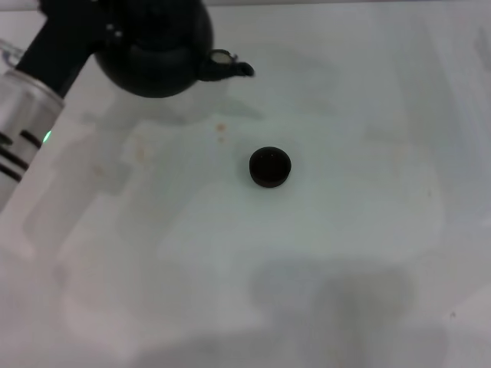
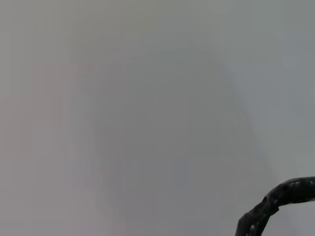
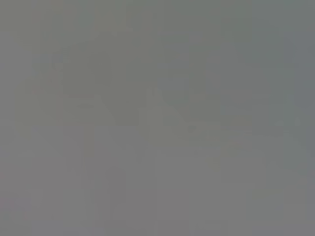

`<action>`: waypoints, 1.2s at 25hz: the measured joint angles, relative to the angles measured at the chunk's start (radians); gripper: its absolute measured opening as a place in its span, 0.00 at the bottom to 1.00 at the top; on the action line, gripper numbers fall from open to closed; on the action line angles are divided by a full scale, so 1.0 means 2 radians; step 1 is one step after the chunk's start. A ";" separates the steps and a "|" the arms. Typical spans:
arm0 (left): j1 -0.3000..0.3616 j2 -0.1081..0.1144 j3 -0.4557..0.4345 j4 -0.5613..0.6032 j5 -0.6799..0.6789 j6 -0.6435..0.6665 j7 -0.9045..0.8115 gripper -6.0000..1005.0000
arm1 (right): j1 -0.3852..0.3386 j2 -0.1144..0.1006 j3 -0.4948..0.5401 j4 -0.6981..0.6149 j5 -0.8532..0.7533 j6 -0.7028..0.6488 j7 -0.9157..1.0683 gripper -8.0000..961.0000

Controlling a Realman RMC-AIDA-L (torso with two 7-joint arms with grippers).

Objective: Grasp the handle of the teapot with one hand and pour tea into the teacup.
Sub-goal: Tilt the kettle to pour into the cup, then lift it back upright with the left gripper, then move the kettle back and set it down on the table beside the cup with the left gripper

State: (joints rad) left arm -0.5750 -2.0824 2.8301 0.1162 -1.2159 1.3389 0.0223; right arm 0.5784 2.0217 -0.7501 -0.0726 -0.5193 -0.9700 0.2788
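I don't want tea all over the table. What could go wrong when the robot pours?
The teapot hangs under the left arm, its spout well away from the small teacup. Tipping now would probably spill tea on the white table. The teacup is a small target, so aim could miss. The grip on the handle is hidden, so the teapot might swing.

A white table [image 1: 368, 253] fills the head view from edge to edge, pale and matte. Faint brownish stains [image 1: 221, 132] sit just above centre, with another faint mark [image 1: 141, 153] to the left of them. Soft grey shadows lie across it: a broad one [image 1: 330, 295] at lower centre and lighter patches in the upper left. Both wrist views give only flat grey surface, except for a dark curved shape at the lower right of the left one.
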 joint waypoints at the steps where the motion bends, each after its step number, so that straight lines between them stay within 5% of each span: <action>1: 0.000 0.000 0.000 0.000 0.000 0.000 0.000 0.11 | 0.000 0.000 0.000 -0.001 0.000 -0.001 0.000 0.87; 15: 0.071 -0.004 0.000 0.075 -0.078 -0.020 0.004 0.11 | 0.018 -0.001 0.000 -0.010 0.004 -0.003 0.000 0.87; 30: 0.079 -0.005 0.006 0.122 -0.114 -0.070 0.039 0.13 | 0.030 -0.002 0.000 -0.010 0.006 -0.001 -0.003 0.87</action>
State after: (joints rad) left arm -0.4161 -2.0932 2.8415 0.3603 -1.4440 1.1988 0.1004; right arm 0.6377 2.0171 -0.7501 -0.0936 -0.5076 -0.9719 0.2719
